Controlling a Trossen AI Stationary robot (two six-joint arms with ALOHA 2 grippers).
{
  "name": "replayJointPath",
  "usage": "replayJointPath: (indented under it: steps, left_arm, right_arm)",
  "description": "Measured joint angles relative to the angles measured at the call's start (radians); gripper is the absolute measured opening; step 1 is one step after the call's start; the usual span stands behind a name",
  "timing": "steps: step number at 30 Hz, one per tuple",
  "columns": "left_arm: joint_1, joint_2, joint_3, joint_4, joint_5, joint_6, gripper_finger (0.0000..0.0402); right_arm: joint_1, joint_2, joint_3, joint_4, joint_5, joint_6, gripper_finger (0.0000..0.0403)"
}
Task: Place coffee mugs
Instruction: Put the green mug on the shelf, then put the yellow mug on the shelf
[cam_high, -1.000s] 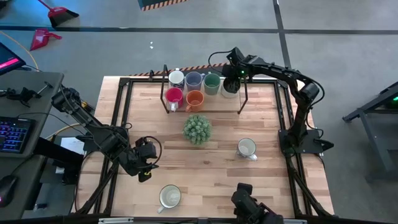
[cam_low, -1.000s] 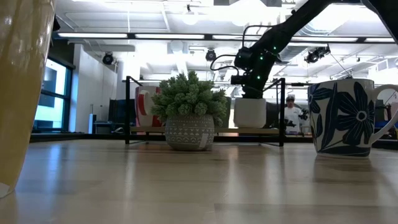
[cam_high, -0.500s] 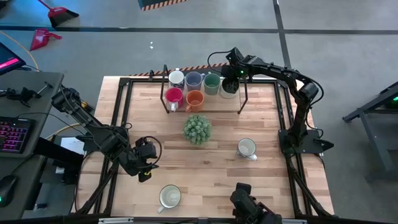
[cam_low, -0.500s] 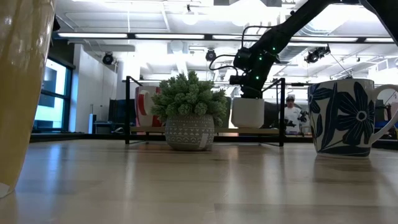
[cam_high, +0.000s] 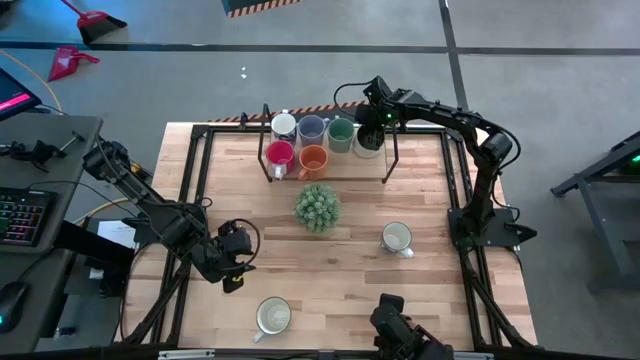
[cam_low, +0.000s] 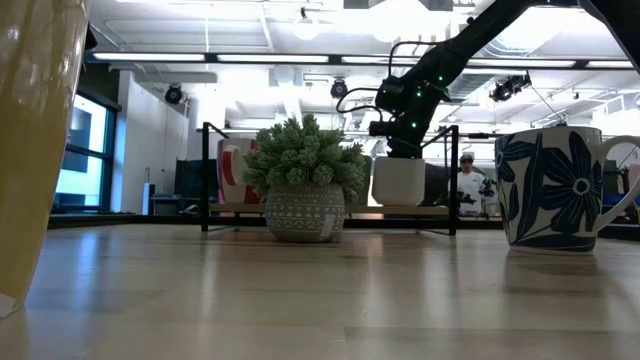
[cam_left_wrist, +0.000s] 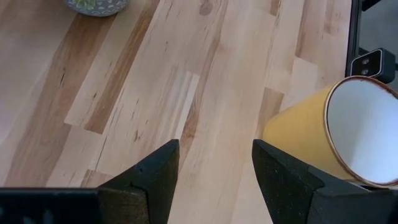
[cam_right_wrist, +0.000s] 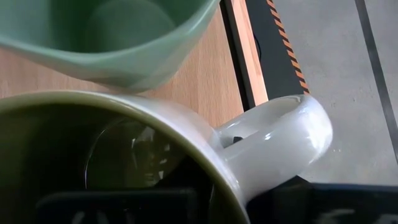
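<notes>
A black-framed rack (cam_high: 325, 150) stands at the table's far side with white (cam_high: 284, 125), pale blue (cam_high: 311, 128), green (cam_high: 341, 132), red (cam_high: 280, 155) and orange (cam_high: 313, 158) mugs in it. My right gripper (cam_high: 372, 122) is over the rack's right end, shut on a white mug with a green inside (cam_low: 398, 182). A blue-flowered mug (cam_high: 397, 238) and a cream-yellow mug (cam_high: 273, 316) stand on the bare table. My left gripper (cam_high: 235, 262) hangs open above the table's near left part, the yellow mug (cam_left_wrist: 329, 137) just beyond its fingers. My right gripper (cam_right_wrist: 224, 202) has the mug's wall at the rim (cam_right_wrist: 214, 180), right beside the white handle (cam_right_wrist: 280, 134). One finger is inside the mug and one outside. It comes from above, pointing down. The mug is upright, its base (cam_low: 398, 203) down at the rack's shelf.
A spiky green plant in a patterned pot (cam_high: 317, 207) stands mid-table, in front of the rack. The rack's upright posts (cam_low: 455, 180) flank the held mug. Bare wood lies between the plant and the near edge. A person (cam_low: 468, 185) shows in the room beyond.
My right gripper and the mug it holds have shifted slightly toward the table's left, closer to the green mug, then kept still.
</notes>
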Motion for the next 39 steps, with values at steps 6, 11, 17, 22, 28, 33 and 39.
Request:
replayJointPath:
  steps: [6,11,17,22,28,33,39]
  left_arm:
    - [0.000,0.000,0.000,0.005,0.000,0.000,0.0190]
    - [0.000,0.000,0.000,0.005,0.000,0.000,0.0190]
    - [0.000,0.000,0.000,0.005,0.000,-0.003,0.0190]
    - [0.000,0.000,0.000,0.005,0.000,-0.003,0.0190]
    - [0.000,0.000,0.000,0.004,0.000,-0.025,0.0190]
    - [0.000,0.000,0.000,0.004,0.000,-0.025,0.0190]
    - [0.000,0.000,0.000,0.004,0.000,-0.026,0.0190]
  right_arm:
    - [0.000,0.000,0.000,-0.005,0.014,0.000,0.0063]
    - [0.001,0.001,-0.001,0.001,0.026,0.000,0.0086]
    - [0.000,0.004,0.010,0.004,0.044,0.000,0.0107]
    - [0.000,0.007,0.063,-0.024,0.045,-0.006,0.0110]
    - [0.000,0.007,0.110,-0.093,0.046,0.000,0.0110]
    - [0.007,0.006,0.144,-0.151,0.077,0.002,0.0110]
    - [0.029,0.005,0.241,-0.278,0.090,0.052,0.0110]
